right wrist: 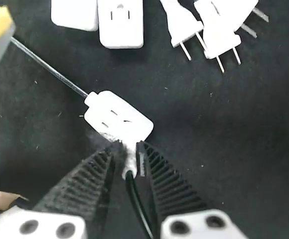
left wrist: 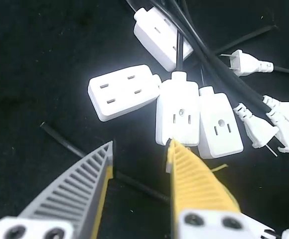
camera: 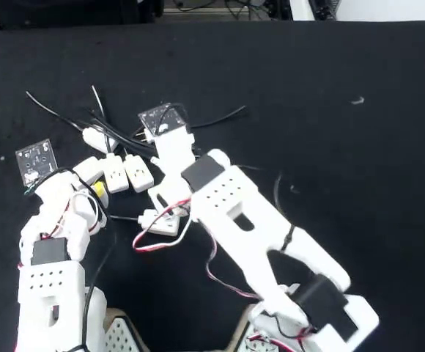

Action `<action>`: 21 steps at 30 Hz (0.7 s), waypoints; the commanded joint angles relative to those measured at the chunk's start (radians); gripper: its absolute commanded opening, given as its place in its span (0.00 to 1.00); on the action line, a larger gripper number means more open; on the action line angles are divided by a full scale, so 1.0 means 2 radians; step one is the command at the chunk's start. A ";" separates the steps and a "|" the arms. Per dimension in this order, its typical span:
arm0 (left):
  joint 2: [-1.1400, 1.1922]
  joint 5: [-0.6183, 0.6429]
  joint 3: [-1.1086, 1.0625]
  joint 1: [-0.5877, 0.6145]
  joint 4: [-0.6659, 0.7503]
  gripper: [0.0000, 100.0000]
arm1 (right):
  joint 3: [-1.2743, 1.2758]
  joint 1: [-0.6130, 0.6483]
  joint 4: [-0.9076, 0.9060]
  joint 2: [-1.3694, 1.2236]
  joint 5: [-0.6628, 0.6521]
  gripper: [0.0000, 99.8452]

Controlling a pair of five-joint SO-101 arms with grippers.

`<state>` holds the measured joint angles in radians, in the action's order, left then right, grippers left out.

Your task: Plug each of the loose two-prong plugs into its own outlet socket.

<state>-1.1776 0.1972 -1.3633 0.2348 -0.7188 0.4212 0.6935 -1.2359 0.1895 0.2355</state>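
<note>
Two grippers work over the black desk (camera: 359, 147). My left gripper (left wrist: 139, 149) is part open, its yellow finger (left wrist: 184, 169) just beside the paired sockets (left wrist: 177, 112), with loose plugs (left wrist: 256, 130) lying near them. My right gripper (right wrist: 127, 147) pinches the held plug (right wrist: 128, 160), which touches the corded socket (right wrist: 117, 117).

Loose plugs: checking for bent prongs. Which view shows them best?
Left wrist view: more of the loose plugs show, though the right edge cuts some off. The right wrist view cuts some at its edge; in the high view an arm overlaps them.
</note>
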 commanded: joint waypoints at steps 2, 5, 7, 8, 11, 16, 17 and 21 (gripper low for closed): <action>-0.005 -0.004 0.008 0.007 0.006 0.18 | -0.057 -0.002 -0.039 -0.028 0.012 0.01; -0.005 -0.004 0.008 0.007 0.006 0.18 | -0.085 -0.001 -0.075 -0.047 0.012 0.01; -0.005 -0.004 0.008 0.007 0.006 0.18 | -0.104 -0.004 -0.097 -0.056 0.012 0.01; -0.005 -0.004 0.008 0.007 0.006 0.18 | -0.109 -0.004 -0.104 -0.059 0.011 0.01; -0.005 -0.004 0.008 0.007 0.006 0.18 | -0.114 -0.004 -0.106 -0.064 0.011 0.01; -0.005 -0.004 0.008 0.007 0.006 0.18 | -0.112 -0.004 -0.091 -0.065 0.015 0.01; -0.005 -0.004 0.008 0.007 0.006 0.18 | -0.112 -0.004 -0.086 -0.065 0.015 0.01; -0.005 -0.004 0.008 0.007 0.006 0.18 | -0.112 -0.004 -0.084 -0.065 0.015 0.01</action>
<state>-1.1776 0.1972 -1.3633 0.2348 -0.7188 0.2493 0.6935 -1.4216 0.0560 0.2539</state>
